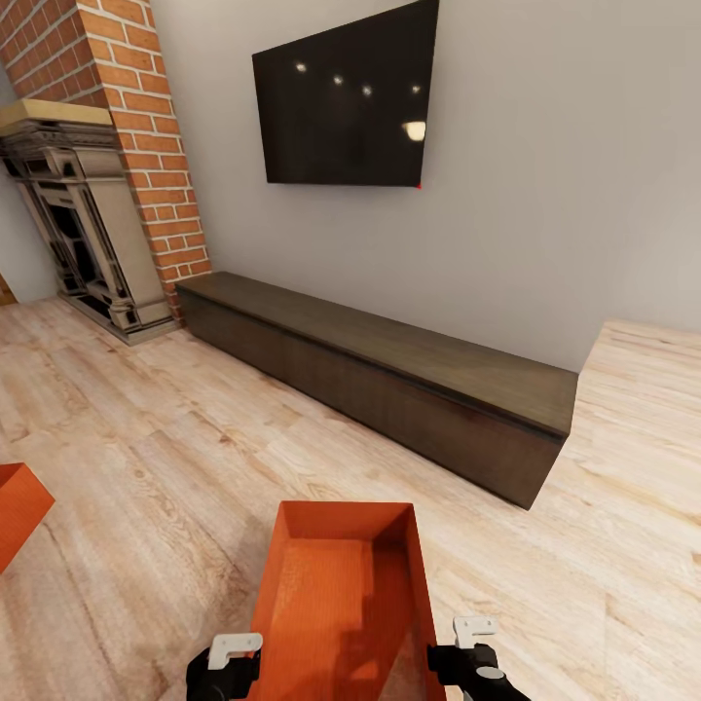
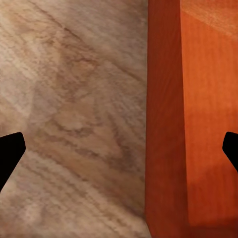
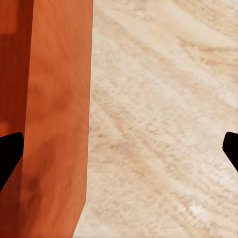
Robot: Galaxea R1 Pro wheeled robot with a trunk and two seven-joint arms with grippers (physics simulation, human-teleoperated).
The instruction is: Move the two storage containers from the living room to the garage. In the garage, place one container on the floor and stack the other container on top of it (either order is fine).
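Second orange tub [image 1: 15, 511] pokes in at far left on the wood floor [image 1: 146, 438]. Left hand [image 1: 234, 650] is spread wide astride the near tub's [image 1: 341, 604] left wall, right hand [image 1: 475, 633] likewise on its right wall. I'd close both evenly, then lift level. Tub's shallow, flared, ribbed inside.

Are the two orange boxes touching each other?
Apart. In the head view, bare wood floor lies between the middle container and the other container at the left edge.

Bare plank floor [image 1: 146, 438] around tub [image 1: 341, 594]; cabinet [image 1: 389, 389] blocks beyond.
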